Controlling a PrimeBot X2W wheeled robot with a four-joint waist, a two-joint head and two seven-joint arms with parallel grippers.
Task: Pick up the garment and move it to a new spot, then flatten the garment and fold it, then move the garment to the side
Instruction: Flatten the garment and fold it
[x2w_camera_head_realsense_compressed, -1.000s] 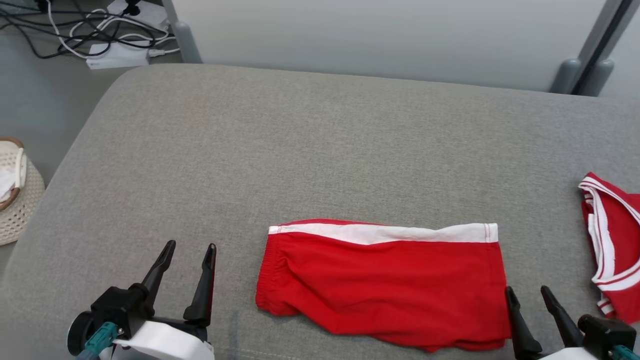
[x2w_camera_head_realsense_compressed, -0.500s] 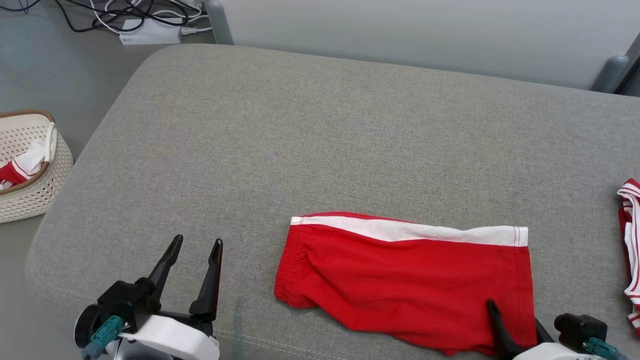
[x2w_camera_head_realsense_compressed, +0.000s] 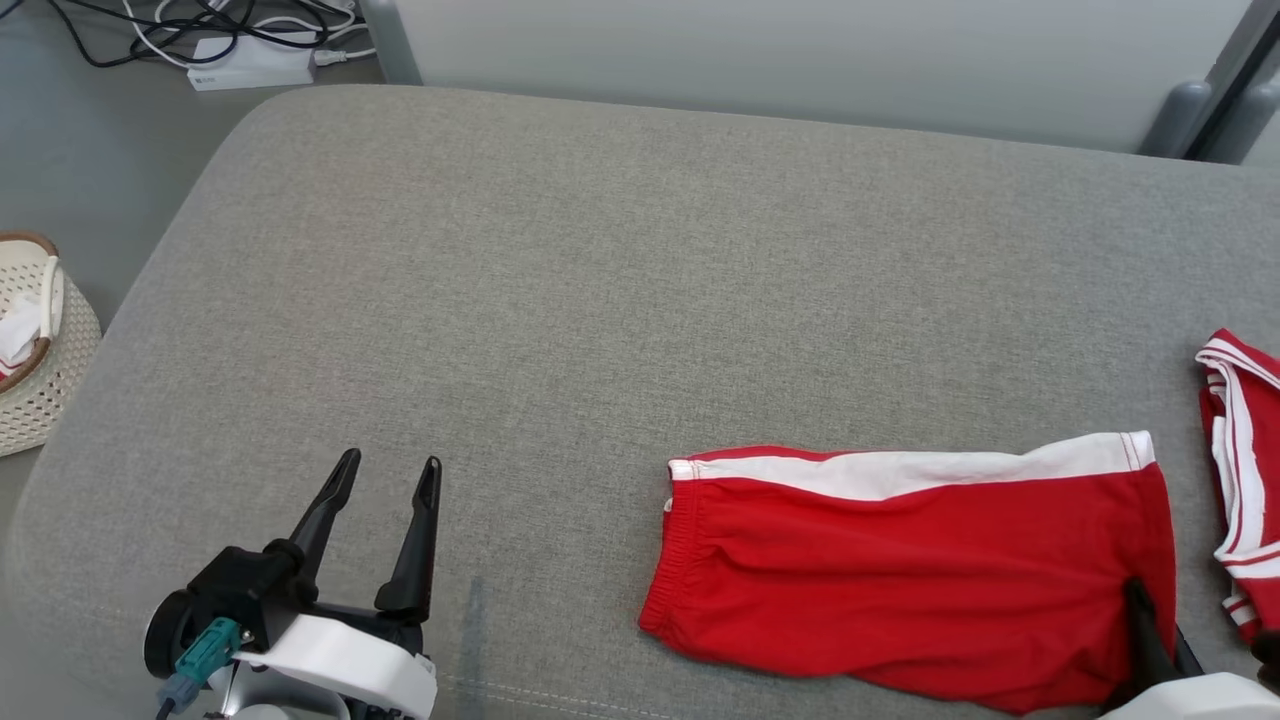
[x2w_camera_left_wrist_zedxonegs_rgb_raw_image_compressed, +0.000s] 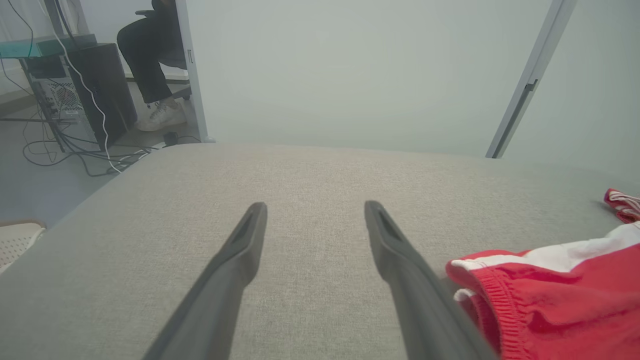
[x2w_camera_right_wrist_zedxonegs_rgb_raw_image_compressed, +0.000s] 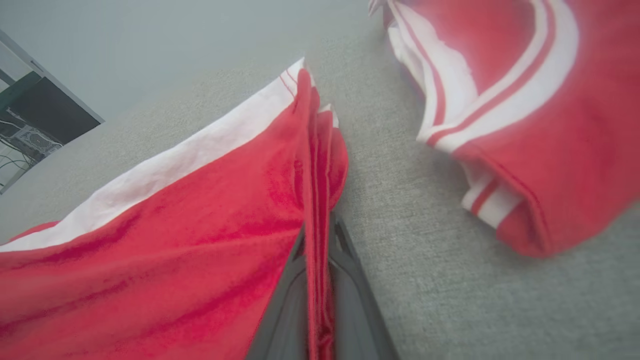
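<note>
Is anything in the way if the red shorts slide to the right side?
Yes. The right gripper is shut on the red shorts with a white stripe at their right edge. Just beyond, another red garment with white trim lies on the grey cushion, apart from the shorts.

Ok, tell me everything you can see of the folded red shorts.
The red shorts are soft knit cloth, folded flat, with a white band along the far edge and a gathered waistband at the robot's left. They lie on the grey cushion; the right tool is shut on their right hem.
</note>
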